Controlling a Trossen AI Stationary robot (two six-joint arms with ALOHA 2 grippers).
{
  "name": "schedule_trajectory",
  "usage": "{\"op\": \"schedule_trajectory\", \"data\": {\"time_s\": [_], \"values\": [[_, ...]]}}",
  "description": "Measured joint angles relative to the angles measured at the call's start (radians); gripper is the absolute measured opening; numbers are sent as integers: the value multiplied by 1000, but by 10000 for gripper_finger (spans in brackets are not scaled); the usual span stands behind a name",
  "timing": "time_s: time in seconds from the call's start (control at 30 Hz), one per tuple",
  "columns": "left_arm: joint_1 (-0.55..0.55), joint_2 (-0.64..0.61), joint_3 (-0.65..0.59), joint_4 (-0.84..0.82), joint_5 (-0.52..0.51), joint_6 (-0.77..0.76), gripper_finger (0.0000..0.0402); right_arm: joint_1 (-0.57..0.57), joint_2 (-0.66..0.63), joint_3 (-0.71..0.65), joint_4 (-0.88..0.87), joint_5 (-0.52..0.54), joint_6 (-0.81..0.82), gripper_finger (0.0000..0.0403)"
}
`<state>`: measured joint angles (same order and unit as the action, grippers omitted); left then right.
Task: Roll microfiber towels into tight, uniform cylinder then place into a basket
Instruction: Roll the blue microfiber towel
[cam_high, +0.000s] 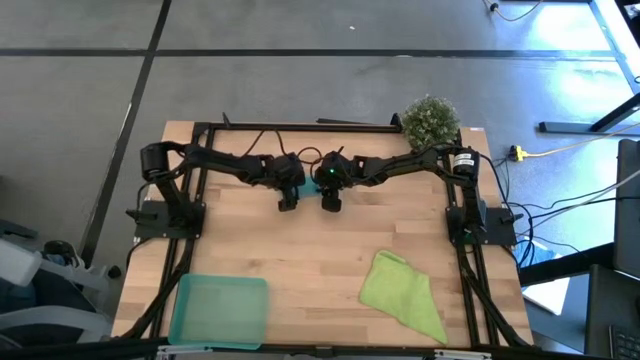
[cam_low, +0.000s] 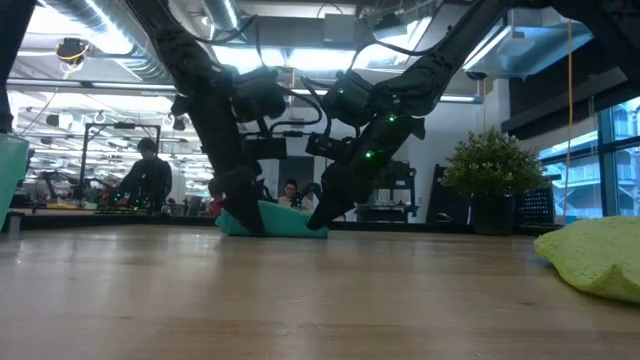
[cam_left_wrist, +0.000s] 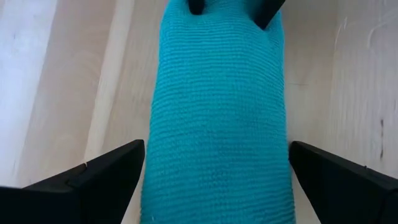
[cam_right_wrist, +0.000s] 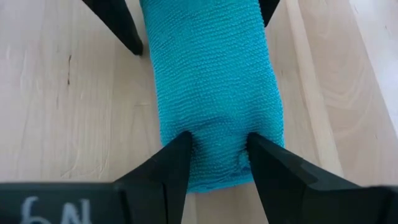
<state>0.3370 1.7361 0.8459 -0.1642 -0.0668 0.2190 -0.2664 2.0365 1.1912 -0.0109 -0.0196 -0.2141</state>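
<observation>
The lime towel (cam_high: 404, 288) lies loosely bunched at the near right edge of the wooden counter (cam_high: 310, 250), and the basket (cam_high: 220, 310), a shallow translucent teal tray, sits at the near left corner, well apart from it. Toward the far middle of the counter the teal towel (cam_right_wrist: 211, 87) lies rolled into a cylinder, flat on the wood between the two arms. The right gripper (cam_right_wrist: 217, 152) pinches one end of the roll, its jaws narrow and pressing dents into the cloth. The left gripper (cam_left_wrist: 214, 168) stands at the other end with its jaws spread wide, one finger on each side of the roll and clear of it. In the low view both arms come down to the teal roll (cam_low: 268, 218). A bushy potted plant (cam_high: 431, 120) stands at the far right corner of the counter.
</observation>
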Motion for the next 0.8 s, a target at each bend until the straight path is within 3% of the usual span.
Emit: {"op": "schedule_trajectory", "data": {"time_s": [0.5, 0.8], "values": [[2, 4, -1, -17, 14, -111, 393, 0, 0, 0, 0, 0, 0, 163], [-2, 6, -2, -29, 15, -162, 318, 0, 0, 0, 0, 0, 0, 163]]}}
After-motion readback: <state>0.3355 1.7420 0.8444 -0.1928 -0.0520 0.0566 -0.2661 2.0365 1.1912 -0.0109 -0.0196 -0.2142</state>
